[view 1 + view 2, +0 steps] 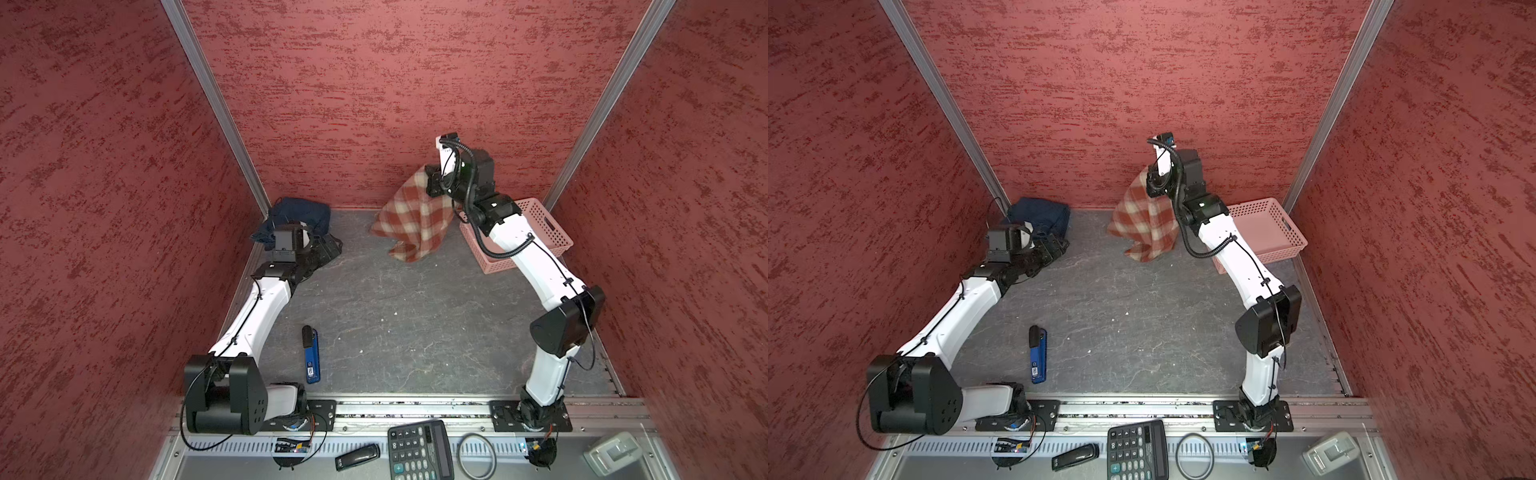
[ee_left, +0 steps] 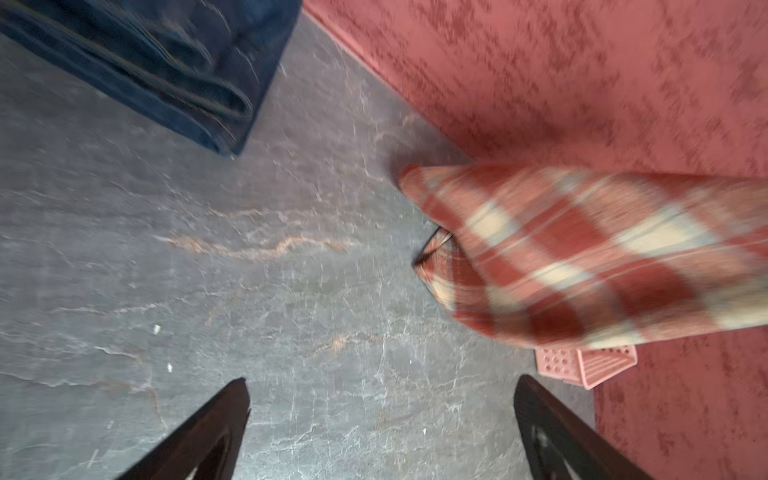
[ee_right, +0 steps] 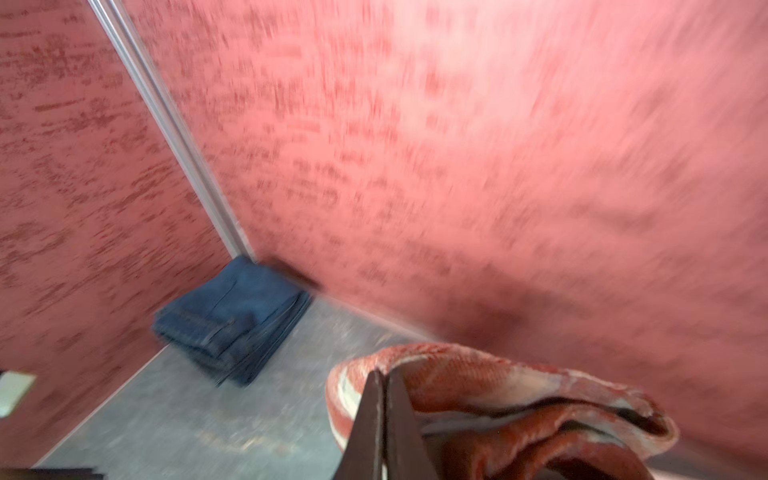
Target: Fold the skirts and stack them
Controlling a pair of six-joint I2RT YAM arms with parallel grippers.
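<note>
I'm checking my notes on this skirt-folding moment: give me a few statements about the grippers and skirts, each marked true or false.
1. The right gripper is shut on the plaid skirt. True.
2. The denim skirts lie folded in the far left corner. True.
3. The left gripper grips the denim skirts. False: it is open and holds nothing.
4. The plaid skirt is folded on top of the denim skirts. False: it hangs from the right gripper, near the pink basket.
</note>
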